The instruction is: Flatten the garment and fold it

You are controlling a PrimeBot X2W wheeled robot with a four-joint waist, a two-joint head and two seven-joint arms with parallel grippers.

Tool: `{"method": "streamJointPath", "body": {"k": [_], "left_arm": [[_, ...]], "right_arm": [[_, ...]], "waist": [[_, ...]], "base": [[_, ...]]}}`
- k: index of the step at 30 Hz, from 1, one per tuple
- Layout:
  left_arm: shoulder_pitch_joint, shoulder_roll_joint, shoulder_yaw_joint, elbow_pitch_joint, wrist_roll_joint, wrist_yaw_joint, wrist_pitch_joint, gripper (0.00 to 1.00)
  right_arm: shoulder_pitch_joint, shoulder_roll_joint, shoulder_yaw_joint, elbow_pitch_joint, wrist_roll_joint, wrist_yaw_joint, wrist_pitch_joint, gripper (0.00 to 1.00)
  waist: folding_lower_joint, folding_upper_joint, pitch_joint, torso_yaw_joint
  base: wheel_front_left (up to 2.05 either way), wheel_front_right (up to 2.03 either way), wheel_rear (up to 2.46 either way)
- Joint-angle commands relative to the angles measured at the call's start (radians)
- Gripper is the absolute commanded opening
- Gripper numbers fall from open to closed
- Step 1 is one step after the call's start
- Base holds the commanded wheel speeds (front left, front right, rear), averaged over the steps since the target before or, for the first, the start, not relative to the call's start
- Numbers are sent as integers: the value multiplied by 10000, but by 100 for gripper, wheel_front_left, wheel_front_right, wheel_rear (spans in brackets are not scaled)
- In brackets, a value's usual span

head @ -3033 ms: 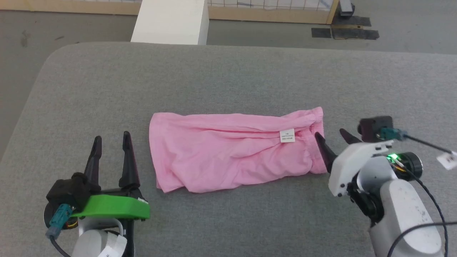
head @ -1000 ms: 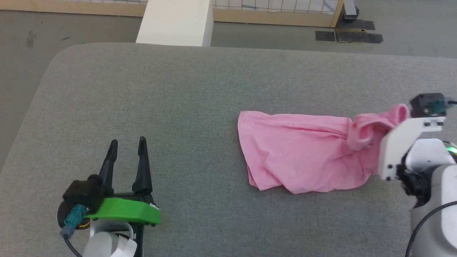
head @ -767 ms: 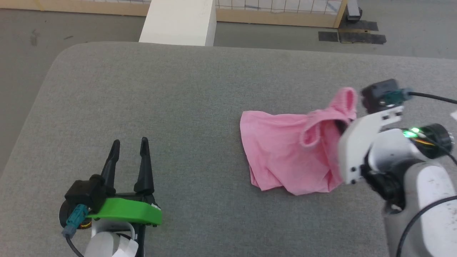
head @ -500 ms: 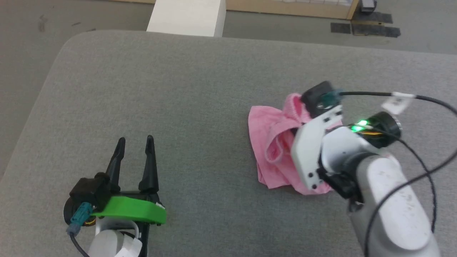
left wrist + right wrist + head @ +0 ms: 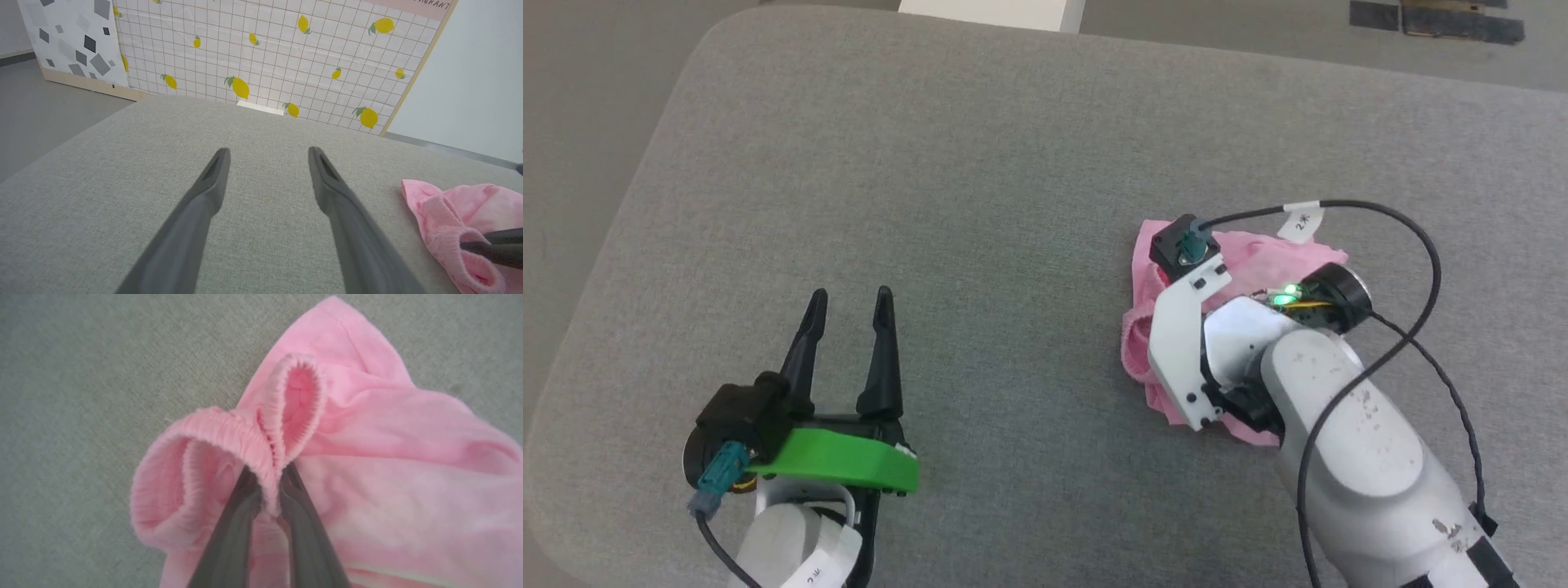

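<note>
Your head camera looks steeply down on the tabletop [image 5: 1013, 122]. The left wrist camera looks low across it. The right wrist camera sits close above the garment [image 5: 388, 437], which all three views share.

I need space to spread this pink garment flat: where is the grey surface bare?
Widest bare patch of the grey surface: between the open left gripper and the garment, up to the far edge. A smaller strip lies beyond the garment, along the far edge. Crowded: the bunched garment itself, where the right gripper pinches its gathered edge.
</note>
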Motion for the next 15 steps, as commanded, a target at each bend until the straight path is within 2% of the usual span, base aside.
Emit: {"method": "streamJointPath", "body": {"k": [1,2,3,5,10,15], "left_arm": [[-179,-24,-24,14,-26,47,-36,100],[-186,-24,-31,20,-41,59,-36,100],[-182,-24,-26,22,-47,68,-36,100],[-131,-24,16,38,-43,86,-36,100],[45,-24,171,118,21,92,-36,100],[288,-24,325,203,87,74,-36,100]], "right_arm": [[35,-10,77,382,152,-15,-40,0],[19,-10,96,547,239,-15,-98,0],[16,-10,135,633,359,-15,-172,10],[34,-10,288,713,762,-15,-391,100],[104,-9,313,253,1535,-15,-1350,100],[392,-9,-339,-844,1757,-15,-3185,100]], "waist": [[0,0,71,85],[0,0,63,85],[0,0,44,71],[0,0,-57,-14],[0,0,-480,-308],[0,0,-1047,-684]], "base": [[0,0,0],[0,0,0],[0,0,0],[0,0,0],[0,0,0],[0,0,0]]}}
